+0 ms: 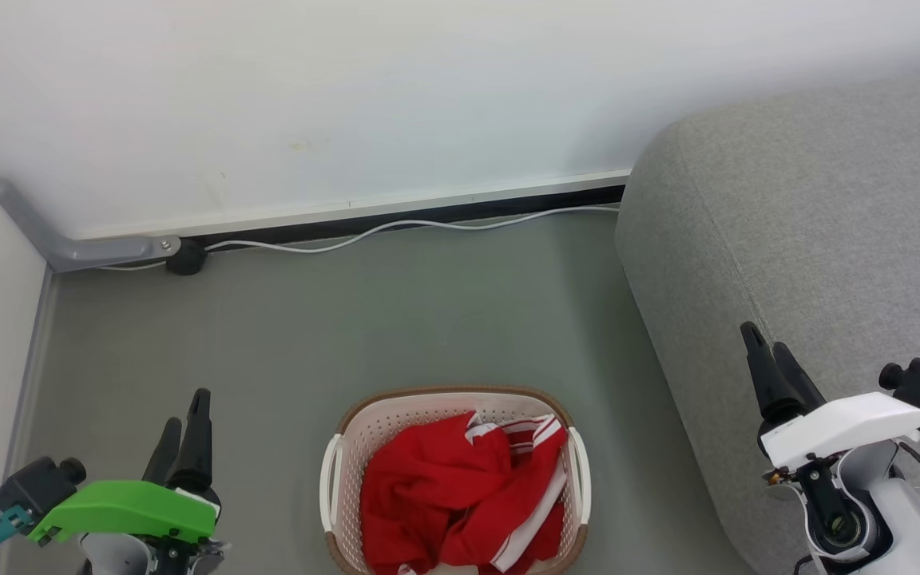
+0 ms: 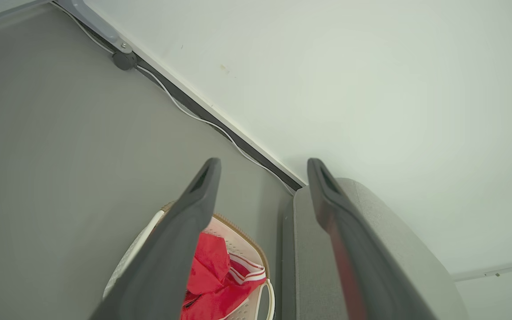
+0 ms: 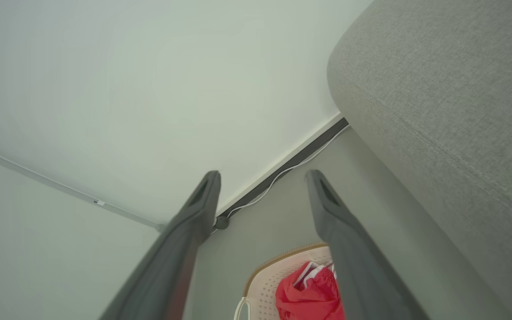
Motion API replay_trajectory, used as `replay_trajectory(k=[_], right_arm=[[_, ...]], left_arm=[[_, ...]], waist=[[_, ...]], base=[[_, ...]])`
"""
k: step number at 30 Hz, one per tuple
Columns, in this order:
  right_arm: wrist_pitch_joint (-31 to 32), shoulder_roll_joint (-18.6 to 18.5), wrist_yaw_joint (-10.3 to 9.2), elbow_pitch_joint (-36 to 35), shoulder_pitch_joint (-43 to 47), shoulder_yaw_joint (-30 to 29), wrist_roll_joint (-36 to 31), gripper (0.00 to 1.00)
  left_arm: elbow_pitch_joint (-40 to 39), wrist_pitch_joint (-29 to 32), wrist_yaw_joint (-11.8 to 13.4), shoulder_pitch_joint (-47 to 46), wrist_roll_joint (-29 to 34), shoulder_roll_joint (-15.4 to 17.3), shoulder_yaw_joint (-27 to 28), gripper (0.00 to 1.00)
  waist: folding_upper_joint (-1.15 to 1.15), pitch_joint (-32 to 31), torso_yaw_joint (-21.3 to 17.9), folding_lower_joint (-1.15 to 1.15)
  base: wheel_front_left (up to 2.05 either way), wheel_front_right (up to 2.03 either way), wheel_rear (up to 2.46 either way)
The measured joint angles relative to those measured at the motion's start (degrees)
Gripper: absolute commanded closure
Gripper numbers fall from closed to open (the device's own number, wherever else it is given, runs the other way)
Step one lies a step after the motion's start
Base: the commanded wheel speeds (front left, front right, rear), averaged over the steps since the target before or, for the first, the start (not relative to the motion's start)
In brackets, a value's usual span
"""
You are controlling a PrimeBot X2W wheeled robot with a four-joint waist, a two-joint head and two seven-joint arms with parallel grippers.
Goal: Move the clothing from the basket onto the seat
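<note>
Red clothing (image 1: 460, 503) with white stripes lies crumpled in the cream perforated basket (image 1: 364, 431), which stands on the floor at the bottom middle of the head view. The grey seat (image 1: 811, 231) rises just right of the basket. My left gripper (image 1: 186, 423) hangs open to the left of the basket, apart from it. My right gripper (image 1: 767, 351) stands open over the seat's left part. In the left wrist view the clothing (image 2: 211, 280) and basket (image 2: 238, 226) show between the open fingers (image 2: 194, 209). In the right wrist view the clothing (image 3: 309, 293) sits low in the basket (image 3: 274, 266).
A white cable (image 1: 396, 228) runs along the skirting at the far wall. A grey conduit (image 1: 53, 239) and a dark round stop (image 1: 187, 257) sit in the left corner. Grey floor (image 1: 348, 319) lies open between wall and basket.
</note>
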Motion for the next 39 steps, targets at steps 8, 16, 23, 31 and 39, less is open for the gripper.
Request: replay_trajectory(k=[8,16,23,31,39], right_arm=[[-1.5,-0.5,-1.07,0.1,-0.2,2.3,-6.3,0.00],[-3.0,-1.2,-2.12,0.1,-0.7,4.2,-12.5,0.00],[-4.1,-2.0,-3.09,0.0,-1.4,6.0,-18.3,0.00],[-5.5,-2.7,-3.96,0.0,-1.8,7.8,-24.5,0.00],[-7.0,-3.1,-4.80,0.2,-1.8,8.6,-29.0,0.00]], left_arm=[[-0.6,-1.6,0.4,0.0,6.4,0.0,-0.7,0.00],[-1.1,-3.0,0.6,0.0,12.3,0.1,-1.6,0.00],[-1.3,-4.4,0.6,0.0,18.0,0.2,-2.1,0.00],[-1.7,-5.7,0.7,0.1,24.6,0.4,-2.6,0.00],[-2.1,-7.4,0.7,0.7,30.8,0.5,-2.8,0.00]], waist=[[0.00,-0.1,-0.7,0.00],[0.00,0.0,-1.4,0.00],[0.00,-0.1,-1.8,0.00],[0.00,-0.1,-2.0,0.00],[0.00,-0.1,-2.3,0.00]], base=[[0.00,0.00,0.00],[0.00,0.00,0.00],[0.00,0.00,0.00],[0.00,0.00,0.00],[0.00,0.00,0.00]])
